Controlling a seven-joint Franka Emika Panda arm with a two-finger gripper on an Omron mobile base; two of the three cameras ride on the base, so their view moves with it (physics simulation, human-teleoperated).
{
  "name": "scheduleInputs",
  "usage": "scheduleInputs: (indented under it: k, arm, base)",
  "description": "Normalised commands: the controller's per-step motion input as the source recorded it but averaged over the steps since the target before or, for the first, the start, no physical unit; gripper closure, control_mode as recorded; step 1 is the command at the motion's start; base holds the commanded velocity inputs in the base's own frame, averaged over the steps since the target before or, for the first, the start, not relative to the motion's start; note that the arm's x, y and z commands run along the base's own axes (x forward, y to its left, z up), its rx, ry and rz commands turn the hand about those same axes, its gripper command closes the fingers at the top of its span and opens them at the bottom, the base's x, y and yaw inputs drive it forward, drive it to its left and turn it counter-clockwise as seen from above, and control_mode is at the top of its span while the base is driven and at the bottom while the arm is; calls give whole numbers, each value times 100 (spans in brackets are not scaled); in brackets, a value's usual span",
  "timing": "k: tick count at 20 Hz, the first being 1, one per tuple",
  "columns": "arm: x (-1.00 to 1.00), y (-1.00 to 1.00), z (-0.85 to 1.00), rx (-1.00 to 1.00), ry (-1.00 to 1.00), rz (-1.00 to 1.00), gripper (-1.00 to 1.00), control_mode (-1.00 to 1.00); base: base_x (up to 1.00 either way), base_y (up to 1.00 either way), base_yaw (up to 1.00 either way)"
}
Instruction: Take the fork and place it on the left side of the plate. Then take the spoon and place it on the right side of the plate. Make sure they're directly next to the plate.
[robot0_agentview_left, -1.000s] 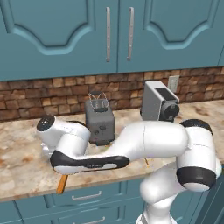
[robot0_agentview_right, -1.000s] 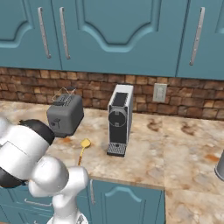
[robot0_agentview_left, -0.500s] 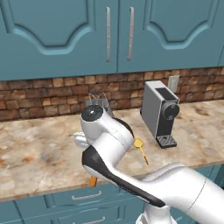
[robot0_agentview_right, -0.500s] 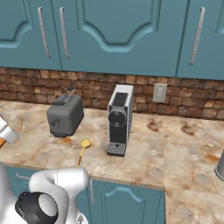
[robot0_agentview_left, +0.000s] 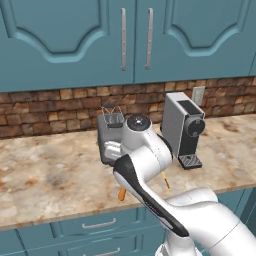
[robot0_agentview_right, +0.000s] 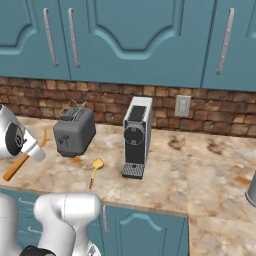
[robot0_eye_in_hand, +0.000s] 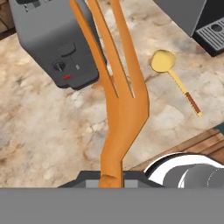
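The fork (robot0_eye_in_hand: 118, 92) is a long orange utensil, and my gripper (robot0_eye_in_hand: 109, 177) is shut on its handle, tines pointing away over the counter toward the toaster. From the right base view the fork (robot0_agentview_right: 16, 166) slants up beside my white hand at the far left, above the counter's front edge. In the left base view the end of the fork's handle (robot0_agentview_left: 121, 194) pokes out under the arm. The yellow spoon (robot0_eye_in_hand: 168, 65) lies flat on the counter between toaster and coffee machine, also seen as the spoon (robot0_agentview_right: 95, 170) near the front edge. The plate is out of view.
A grey toaster (robot0_agentview_right: 74, 131) stands on the marble counter (robot0_agentview_right: 165, 175) and a silver coffee machine (robot0_agentview_right: 137, 135) stands to its right. A grey vessel (robot0_agentview_right: 252, 190) sits at the far right edge. Blue cabinets hang above a brick backsplash.
The arm has swung from the left toward the toaster, carrying the fork rightward along the counter's front. The spoon, toaster and coffee machine have stayed put.
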Motion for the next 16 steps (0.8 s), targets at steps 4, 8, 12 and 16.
scheduleInputs:
  k: [4,8,12,16]
  arm:
    - [2,0,0,0,0,0,100,-100]
    - [0,0,0,0,0,0,100,-100]
    - [0,0,0,0,0,0,100,-100]
    - [0,0,0,0,0,0,100,-100]
  base:
    - [0,0,0]
    - [0,0,0]
    - [0,0,0]
    - [0,0,0]
